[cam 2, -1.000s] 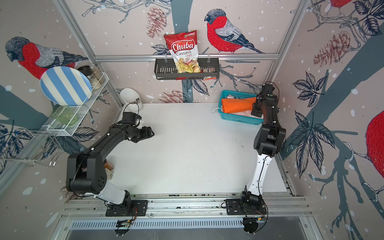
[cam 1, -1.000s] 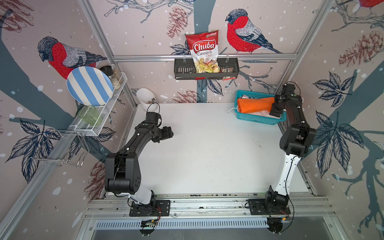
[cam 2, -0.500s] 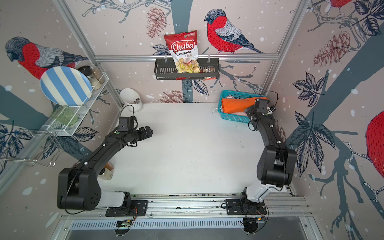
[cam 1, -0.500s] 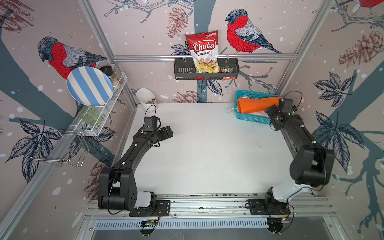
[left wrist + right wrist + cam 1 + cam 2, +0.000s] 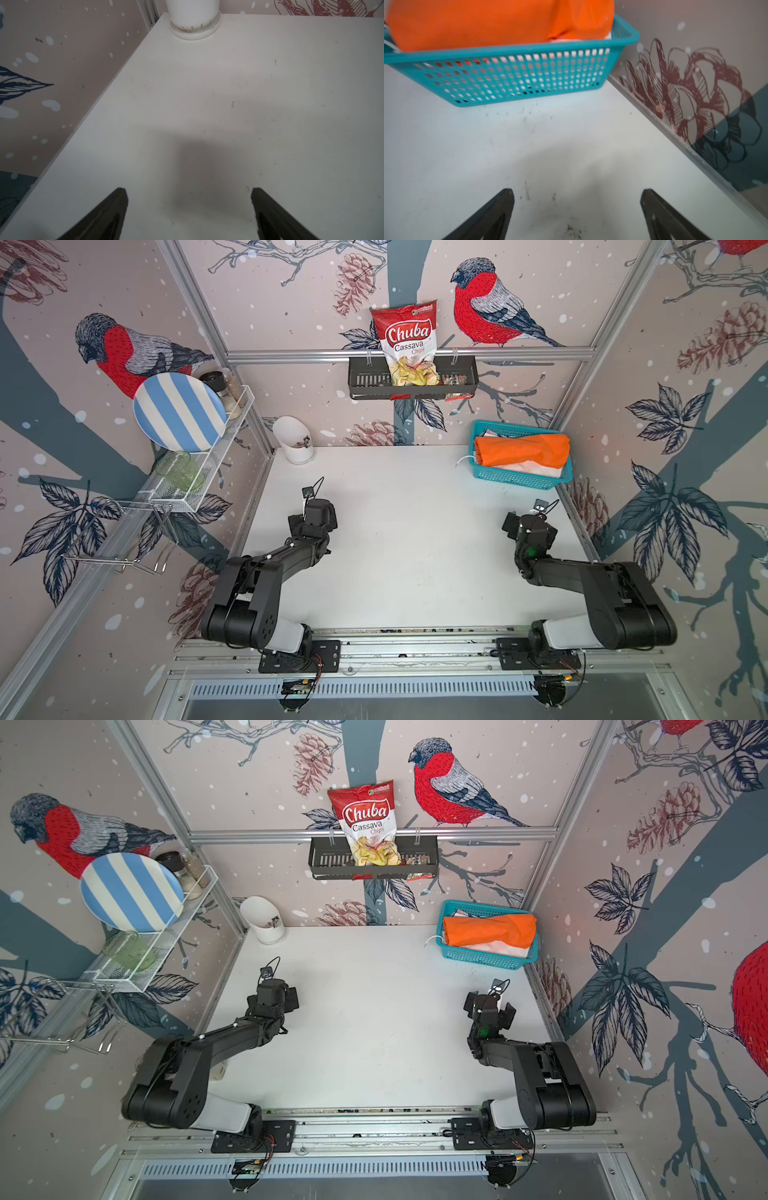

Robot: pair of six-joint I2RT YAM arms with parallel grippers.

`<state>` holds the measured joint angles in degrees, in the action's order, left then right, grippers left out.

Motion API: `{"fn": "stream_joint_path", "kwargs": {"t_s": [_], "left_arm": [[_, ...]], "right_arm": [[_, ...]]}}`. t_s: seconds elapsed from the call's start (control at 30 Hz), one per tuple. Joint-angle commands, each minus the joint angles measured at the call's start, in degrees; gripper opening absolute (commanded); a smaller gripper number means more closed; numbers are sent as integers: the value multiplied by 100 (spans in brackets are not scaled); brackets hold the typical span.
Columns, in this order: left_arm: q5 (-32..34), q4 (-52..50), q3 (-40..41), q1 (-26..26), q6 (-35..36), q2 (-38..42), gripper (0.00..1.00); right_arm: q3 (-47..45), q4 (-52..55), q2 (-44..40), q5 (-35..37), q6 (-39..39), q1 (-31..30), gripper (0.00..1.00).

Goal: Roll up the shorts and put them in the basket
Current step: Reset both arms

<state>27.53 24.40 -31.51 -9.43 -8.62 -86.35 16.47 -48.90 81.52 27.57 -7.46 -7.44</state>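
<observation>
A booth papered with red-breasted birds, pine cones and leaves closes round a white table [image 5: 415, 564]. Two black arms reach in from the near rail. The left arm [image 5: 270, 568] bends along the table's left side and the right arm [image 5: 582, 576] along its right side, well apart from each other.

In the far right corner stands a teal mesh basket [image 5: 517, 482]. The orange shorts [image 5: 521, 450] lie in it as a roll, stretched along its length and rising above the rim. They rest on pale cloth [image 5: 534, 467] whose kind cannot be told.

On the left wall a wire rack [image 5: 195, 493] carries a blue-and-white striped plate [image 5: 178, 412] and a green glass [image 5: 183, 472]. A red Chuba chips bag [image 5: 405, 344] stands in a black shelf [image 5: 365, 381] on the back wall. A white pot [image 5: 293, 445] sits in the far left corner.

The left gripper [image 5: 189, 194] hovers over the table with its jaws spread wide and nothing between them, the pot ahead of it. The right gripper [image 5: 576, 194], near the basket but not touching it, has its jaws equally wide and empty.
</observation>
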Motion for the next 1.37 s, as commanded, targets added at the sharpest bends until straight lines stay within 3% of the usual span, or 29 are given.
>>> {"fn": "stream_joint_path", "kwargs": {"t_s": [0.0,0.07,0.17,0.23,0.3,0.37,0.6,0.73,0.8,0.9,1.33], "left_arm": [[-157,1584,55,12,762,-255,95],[-615,2097,204,12,1211,-316,94],[-1031,2233,243,175,1189,-363,95],[-1129,2117,175,189,1215,-396,95],[-1175,1995,144,72,1363,-387,95],[-1332,2224,339,-29,1553,-284,95],[-1565,3777,1459,307,1179,267,95],[-1966,4847,1765,656,865,-240,95],[-2030,4282,1617,736,816,-88,96],[-1676,4335,1651,737,682,-85,97],[-1698,4410,1683,741,692,-67,97]], "right_arm": [[-401,-2080,158,-376,603,-36,100],[-680,-2844,311,-545,626,37,100],[-782,-2810,356,-1531,509,379,100],[-766,-3246,664,-1252,442,381,100],[-383,-2174,495,-1068,178,471,100],[-530,-2530,491,-906,56,532,100],[-515,-2465,482,-622,81,434,100],[-486,-2393,472,-613,72,428,100],[-487,-2378,470,-614,61,425,100],[-478,-2378,470,-604,71,418,100],[-517,-2496,505,-569,245,280,100]]}}
